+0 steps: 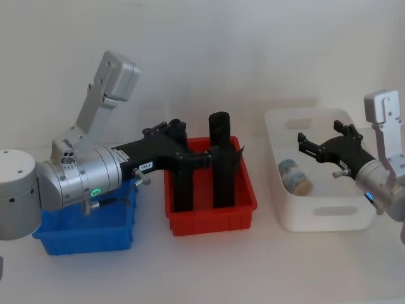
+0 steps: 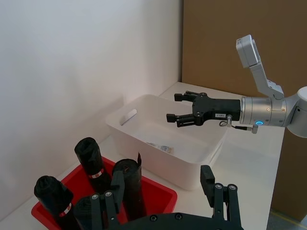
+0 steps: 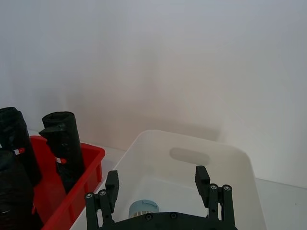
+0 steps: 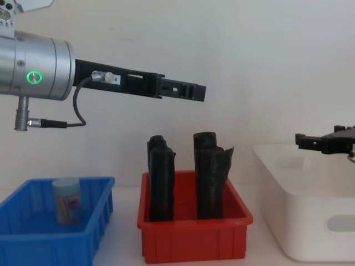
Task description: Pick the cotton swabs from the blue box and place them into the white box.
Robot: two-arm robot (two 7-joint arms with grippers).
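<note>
Currently, my left gripper (image 4: 201,92) hangs high in the upper middle of the chest view, over the red bin (image 4: 194,238). Its black fingers (image 2: 207,179) are spread wide with nothing between them. The brushed-metal forearm behind it fills the upper left of that frame, with a green ring light glowing on its side.

In the lower left corner of the chest view sits the blue box (image 4: 33,233), a shallow glossy plastic tray with a rimmed edge. One tub of cotton swabs (image 4: 67,200) stands upright inside it, a small clear cylinder under a pale blue round lid.

At centre, the red bin is the same shallow rectangular shape. It holds several tall black rolls (image 4: 208,172) of crinkled film standing on end.

My right gripper (image 2: 176,107) hovers over the open top of the white box (image 1: 316,218) at the right of the head view. Its jaws are parted and carry nothing. The white box is smooth plastic with rounded corners and an oval handle cut-out in its near wall, and it stands taller than the two coloured trays.

A second tub (image 1: 294,177) rests on the floor of the white box, near its left wall in the head view. It appears to be tipped on its side, and its colourful label is too small for me to read.
</note>
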